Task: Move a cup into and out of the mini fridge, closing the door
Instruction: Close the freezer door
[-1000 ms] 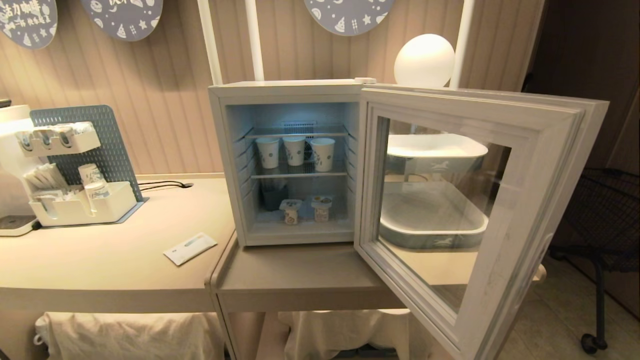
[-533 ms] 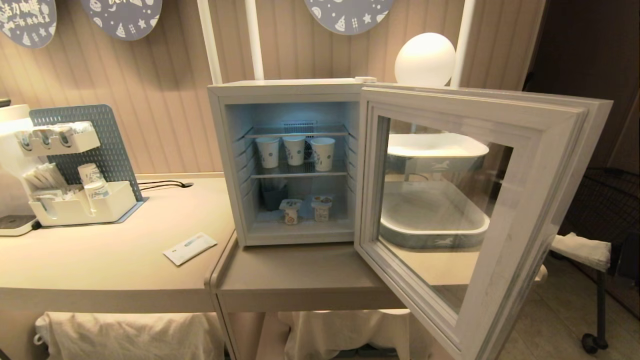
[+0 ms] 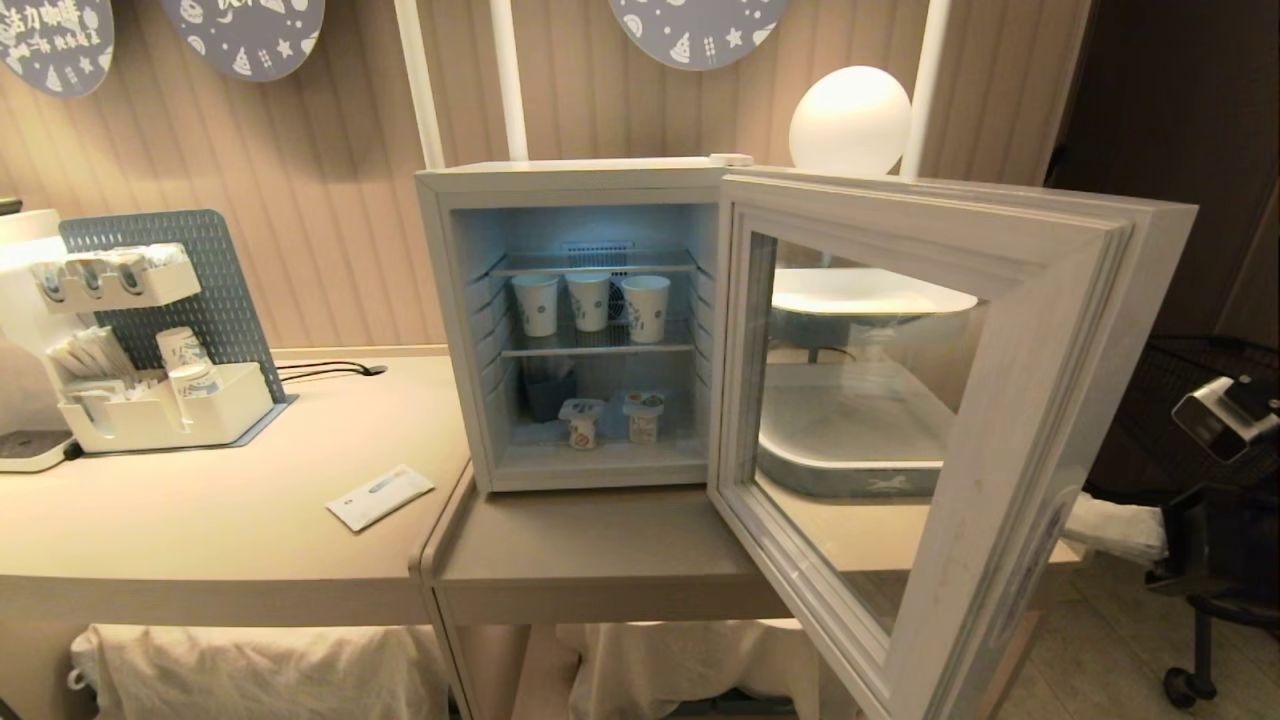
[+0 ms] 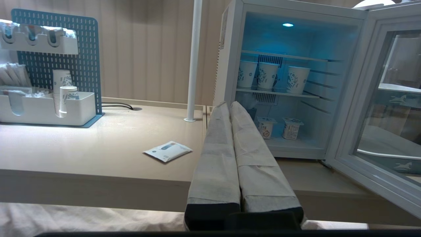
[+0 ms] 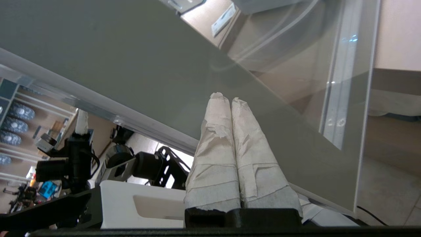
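The mini fridge (image 3: pixel 580 320) sits on the counter, its door (image 3: pixel 930 420) swung wide, cups (image 3: pixel 590 303) shelved inside, and the right gripper (image 5: pixel 227 98), fingers clenched empty, presses the door's outer face — closing step, needing a steady push; left gripper (image 4: pixel 227 107) clenched, parked

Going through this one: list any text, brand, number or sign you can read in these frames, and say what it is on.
"活力咖啡": top line on the round blue wall sign, cut by the frame edge; the smaller line under it is too blurred to read.
Paper cups in the mini fridge: blue print, too small to read.
Yogurt pots: labels unreadable.
White packet on the counter: print too small.
Trays seen through the door: a horse emblem, no lettering.
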Available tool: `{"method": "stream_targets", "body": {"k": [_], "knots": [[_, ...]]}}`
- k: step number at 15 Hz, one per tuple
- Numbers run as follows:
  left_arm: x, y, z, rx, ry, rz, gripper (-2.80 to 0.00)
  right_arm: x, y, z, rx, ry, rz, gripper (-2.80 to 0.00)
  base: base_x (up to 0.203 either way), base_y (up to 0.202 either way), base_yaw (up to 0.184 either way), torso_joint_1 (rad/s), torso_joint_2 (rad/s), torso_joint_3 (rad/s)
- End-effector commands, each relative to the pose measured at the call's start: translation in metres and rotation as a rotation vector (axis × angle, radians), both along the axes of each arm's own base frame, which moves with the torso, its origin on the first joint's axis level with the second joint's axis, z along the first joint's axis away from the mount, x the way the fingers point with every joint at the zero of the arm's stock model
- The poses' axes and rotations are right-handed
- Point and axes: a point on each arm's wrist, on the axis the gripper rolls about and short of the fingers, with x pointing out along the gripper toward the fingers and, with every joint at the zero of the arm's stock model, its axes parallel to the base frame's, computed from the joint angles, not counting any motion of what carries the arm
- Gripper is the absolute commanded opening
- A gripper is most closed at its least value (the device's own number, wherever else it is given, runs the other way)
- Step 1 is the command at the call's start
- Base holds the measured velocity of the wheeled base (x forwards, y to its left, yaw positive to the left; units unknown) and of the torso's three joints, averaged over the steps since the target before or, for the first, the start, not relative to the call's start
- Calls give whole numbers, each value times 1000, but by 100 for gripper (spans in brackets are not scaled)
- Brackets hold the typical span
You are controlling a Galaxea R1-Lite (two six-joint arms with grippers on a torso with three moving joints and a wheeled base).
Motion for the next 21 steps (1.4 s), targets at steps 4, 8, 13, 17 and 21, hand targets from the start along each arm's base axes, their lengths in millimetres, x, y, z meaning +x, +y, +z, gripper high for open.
{"method": "stream_targets", "body": {"k": [4, 8, 13, 17, 21], "knots": [[4, 0, -11, -2, 38, 1, -280, 6, 55, 9, -132, -35, -31, -280, 0, 0, 0, 0, 0, 0], [4, 0, -11, -3, 38, 1, -280, 23, 132, 33, -239, -154, -158, -280, 0, 0, 0, 0, 0, 0], [4, 0, -11, -4, 39, 1, -280, 55, 204, 48, -385, -372, -267, -280, 0, 0, 0, 0, 0, 0], [4, 0, -11, -12, 39, 0, -280, 65, 285, 55, -514, -589, -233, -280, 0, 0, 0, 0, 0, 0], [4, 0, -11, -12, 39, 0, -280, 84, 343, 36, -626, -735, -193, -280, 0, 0, 0, 0, 0, 0]]}}
